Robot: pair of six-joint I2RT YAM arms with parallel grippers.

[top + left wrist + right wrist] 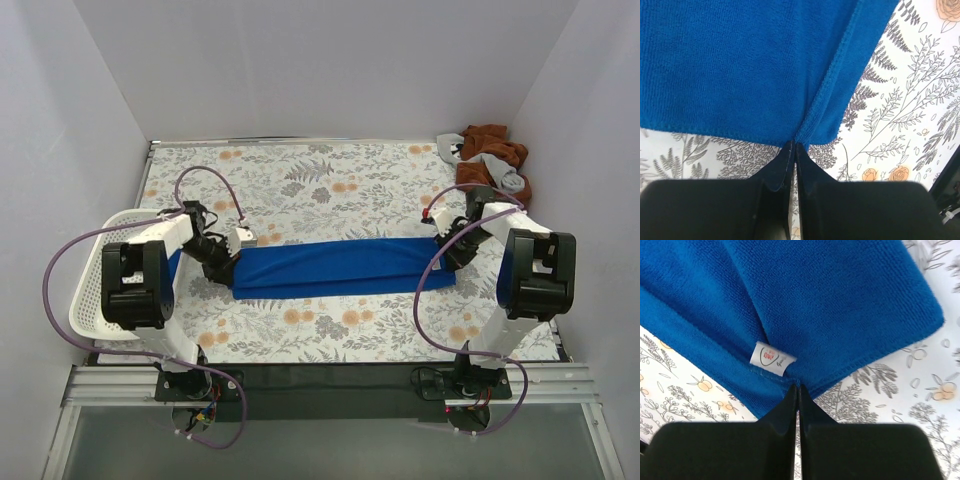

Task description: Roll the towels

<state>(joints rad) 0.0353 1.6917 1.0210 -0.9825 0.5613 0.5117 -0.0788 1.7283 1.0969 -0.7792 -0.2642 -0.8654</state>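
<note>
A blue towel (pixel 340 267) lies folded into a long strip across the middle of the floral table. My left gripper (pixel 224 270) is shut on its left end; in the left wrist view the closed tips (pixel 794 146) pinch the towel's hemmed edge (pixel 740 65). My right gripper (pixel 452 255) is shut on its right end; in the right wrist view the closed tips (pixel 799 388) pinch the towel (pixel 830 300) just below its white label (pixel 772 358).
A white plastic basket (pixel 90 290) stands at the left table edge. A pile of brown and grey towels (pixel 492 160) lies in the back right corner. White walls enclose the table on three sides.
</note>
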